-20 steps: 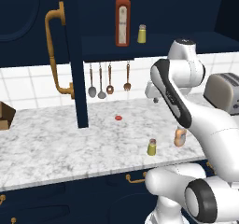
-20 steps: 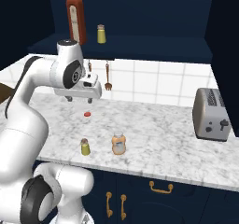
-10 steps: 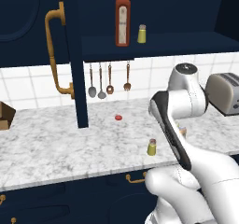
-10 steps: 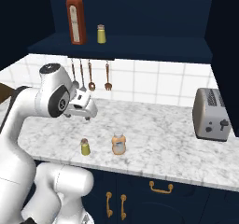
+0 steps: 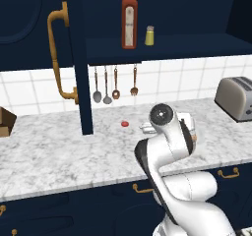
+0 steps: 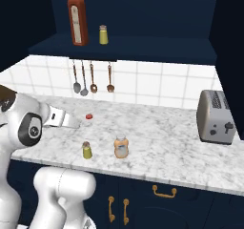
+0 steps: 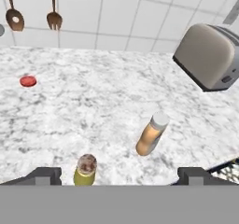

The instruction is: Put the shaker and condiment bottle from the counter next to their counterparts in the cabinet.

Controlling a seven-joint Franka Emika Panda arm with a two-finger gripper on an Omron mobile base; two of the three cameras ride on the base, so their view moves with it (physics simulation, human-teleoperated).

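Cabinet (image 5: 162,45) open, its door (image 5: 78,58) swung out at left with the long brass handle (image 5: 58,53) facing the room. On the shelf: tall red bottle (image 6: 77,19) with green cap, and just to its right the bright-yellow shaker (image 6: 103,35), both upright, close together but apart.

Below the shelf, four utensils (image 6: 92,78) hang against the white tile wall. Brown box (image 5: 6,123) at the far left edge of the counter (image 6: 162,137) in the left base view.

Small red disc (image 6: 88,116) lies flat on the marble, back from the front edge.

Olive shaker (image 6: 87,150) stands upright near the counter's front edge. Peach-orange condiment bottle (image 6: 121,147) stands just to its right, upright, not touching it. In the hand view the shaker (image 7: 86,170) sits low, close to the left finger tip, and the condiment bottle (image 7: 151,133) lies further off between the tips.

Gripper (image 7: 119,175): jaws spread wide, nothing between them, nothing held. Both dark tips show at the bottom of the hand view; whether the shaker lies inside the gap or just beside the left tip is hard to judge from this angle. In the right base view the hand (image 6: 62,119) hangs over the counter left of the shaker.

Toaster (image 6: 217,117) at far right, well apart from the two small containers.
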